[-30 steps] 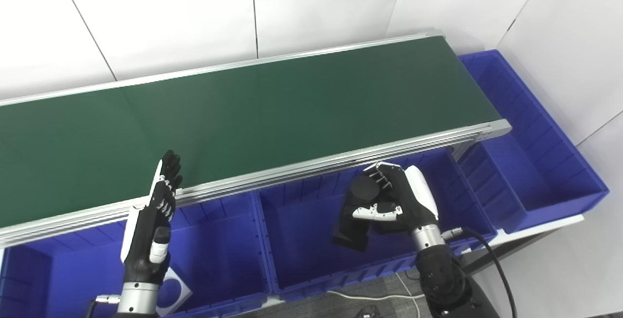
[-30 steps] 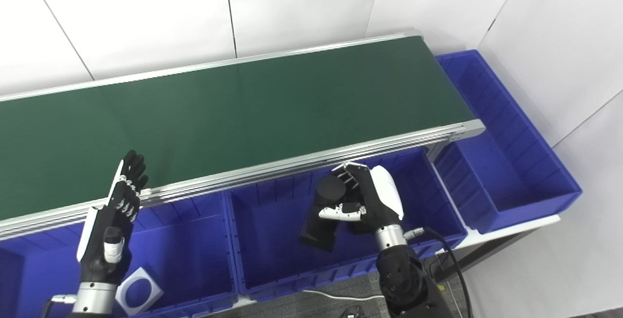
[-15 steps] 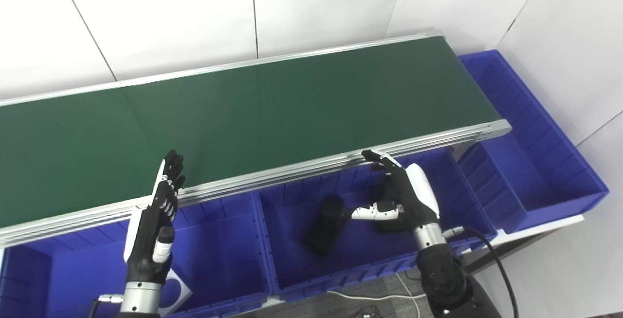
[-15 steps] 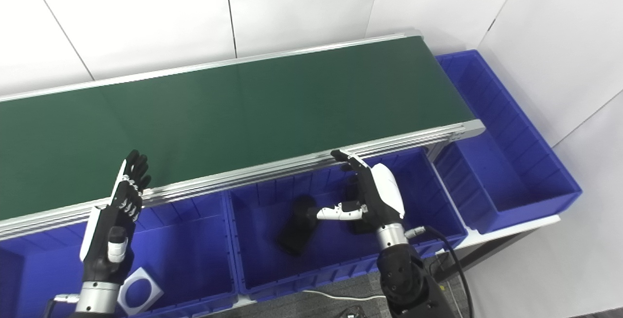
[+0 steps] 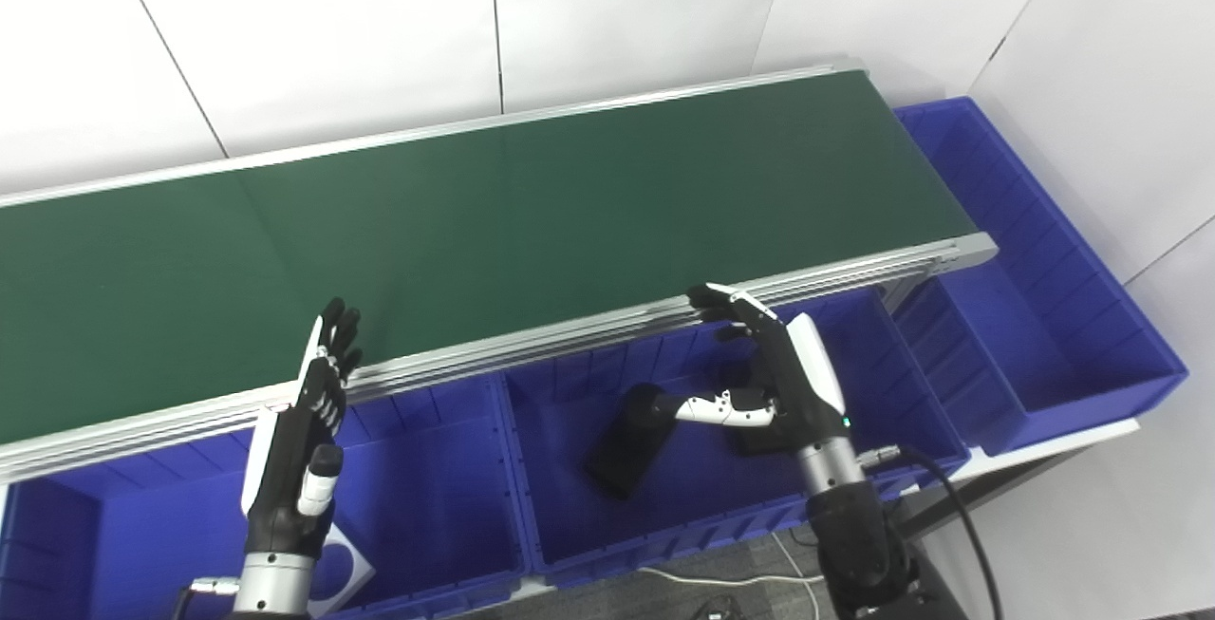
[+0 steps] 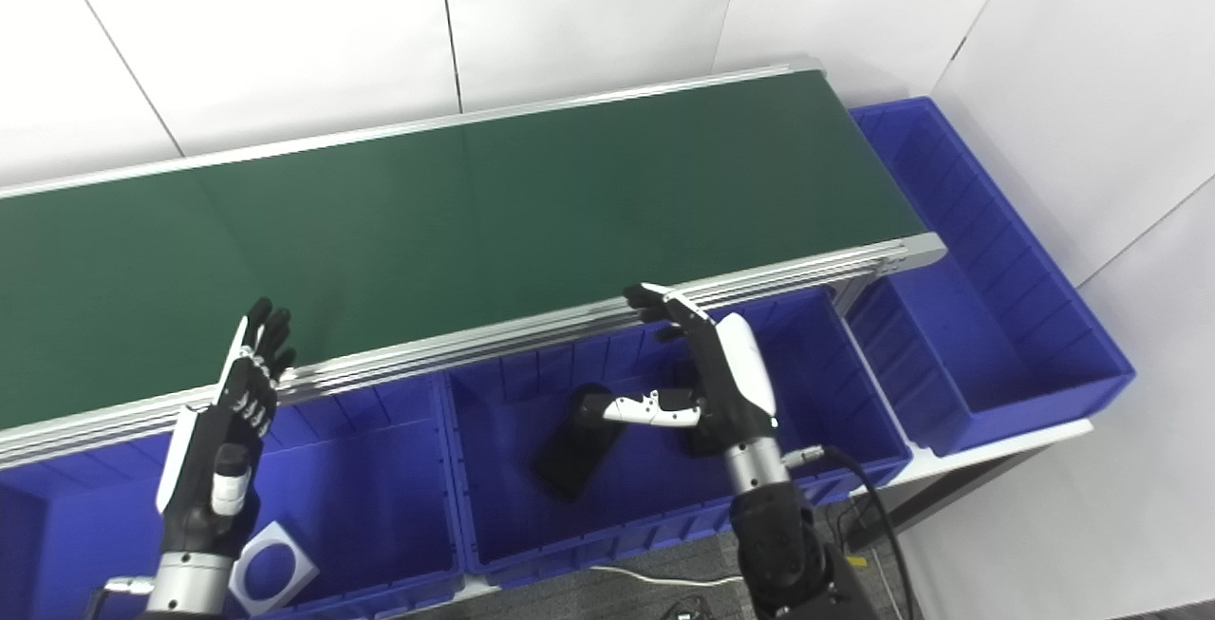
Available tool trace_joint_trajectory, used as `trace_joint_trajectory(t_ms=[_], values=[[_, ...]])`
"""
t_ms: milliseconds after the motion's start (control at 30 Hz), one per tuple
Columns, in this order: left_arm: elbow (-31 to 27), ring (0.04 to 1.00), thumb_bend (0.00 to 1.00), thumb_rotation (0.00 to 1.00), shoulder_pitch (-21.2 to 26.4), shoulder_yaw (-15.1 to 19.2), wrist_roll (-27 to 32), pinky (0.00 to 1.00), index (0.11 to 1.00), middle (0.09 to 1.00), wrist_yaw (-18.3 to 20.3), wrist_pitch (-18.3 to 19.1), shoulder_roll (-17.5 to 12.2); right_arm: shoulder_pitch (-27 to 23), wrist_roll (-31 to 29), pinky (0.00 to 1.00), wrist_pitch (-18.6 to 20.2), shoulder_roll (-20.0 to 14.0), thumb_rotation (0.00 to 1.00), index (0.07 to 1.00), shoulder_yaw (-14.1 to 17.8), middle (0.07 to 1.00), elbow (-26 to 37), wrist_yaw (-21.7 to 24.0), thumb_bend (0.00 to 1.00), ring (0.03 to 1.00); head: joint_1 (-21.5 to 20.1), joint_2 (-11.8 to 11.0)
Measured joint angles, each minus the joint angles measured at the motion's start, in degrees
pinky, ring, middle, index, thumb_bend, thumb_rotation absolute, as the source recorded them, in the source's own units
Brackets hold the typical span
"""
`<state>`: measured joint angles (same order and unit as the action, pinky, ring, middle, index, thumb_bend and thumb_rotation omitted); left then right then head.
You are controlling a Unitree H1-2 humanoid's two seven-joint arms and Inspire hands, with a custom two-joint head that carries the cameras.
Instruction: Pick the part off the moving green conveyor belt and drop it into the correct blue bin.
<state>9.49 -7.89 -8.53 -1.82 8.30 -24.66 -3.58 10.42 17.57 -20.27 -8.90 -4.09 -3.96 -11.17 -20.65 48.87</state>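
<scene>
Since a second ago the right hand (image 5: pixel 783 373) has let go: it was closed around the black part (image 5: pixel 631 440) above the middle bin (image 5: pixel 570 544), and now its fingers are spread with nothing in them, while the part lies on the floor of that bin. Between the last two moments the part slid a little further from the palm and came to rest tilted, its round end up near the thumb tip. By my reading the drop is done, provided this is the correct bin for the part, which the pictures cannot confirm

Relative to the right hand, the part sits below and to the thumb side, just beyond the thumb tip and apart from it. A second dark piece (image 5: pixel 759 435) lies under the palm, mostly hidden. Fingertips reach up toward the rail of the belt (image 5: pixel 570 212), which carries nothing in view

Off to the far side, the left hand (image 5: pixel 299 449) is open and upright by the rail, holding nothing, hardly shifted
</scene>
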Motion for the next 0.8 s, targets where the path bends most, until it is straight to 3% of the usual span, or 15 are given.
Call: trace_joint_trajectory(t_ms=[33,167,267,500,600,800], values=[[0.0,0.992,0.97,0.98,-0.1,-0.1,-0.1,0.95,1.0,0.981,0.0,0.0,0.0,0.0,-1.1,0.74,-1.1,0.4,0.52,0.784,-0.2,0.787,0.0,0.3,0.87,0.78,4.9,0.4],[0.3,1.0,0.93,0.96,-0.2,-0.6,-1.5,1.0,1.0,0.99,-0.1,0.0,0.4,-0.5,-1.4,0.72,-2.7,0.9,0.79,0.8,-1.6,0.792,0.1,1.1,0.78,0.771,12.0,-0.3],[2.0,0.992,0.93,0.96,-0.2,-0.7,-2.5,0.97,0.999,0.98,-0.6,0.0,0.6,-1.3,-1.6,0.75,-3.1,1.1,0.86,0.811,-2.7,0.813,0.1,1.0,0.78,0.799,14.5,-0.9],[3.9,1.0,0.94,0.98,0.4,-2.0,-5.1,0.99,1.0,0.997,-3.3,-0.1,0.8,-3.3,-5.5,0.8,-3.8,1.0,0.92,0.836,-5.4,0.857,-2.6,2.8,0.86,0.857,21.4,-3.9],[4.3,1.0,0.96,0.99,0.6,-2.7,-5.8,0.99,1.0,1.0,-3.9,-0.1,0.9,-3.9,-7.0,0.78,-3.8,0.5,0.92,0.846,-6.5,0.863,-4.2,3.5,0.89,0.852,22.2,-4.4],[5.7,1.0,0.99,0.99,0.7,-3.3,-6.9,0.99,1.0,1.0,-5.0,-0.1,1.0,-5.2,-6.8,0.75,-3.8,0.5,0.92,0.84,-9.5,0.846,-6.8,2.9,0.86,0.821,22.4,-5.5]])
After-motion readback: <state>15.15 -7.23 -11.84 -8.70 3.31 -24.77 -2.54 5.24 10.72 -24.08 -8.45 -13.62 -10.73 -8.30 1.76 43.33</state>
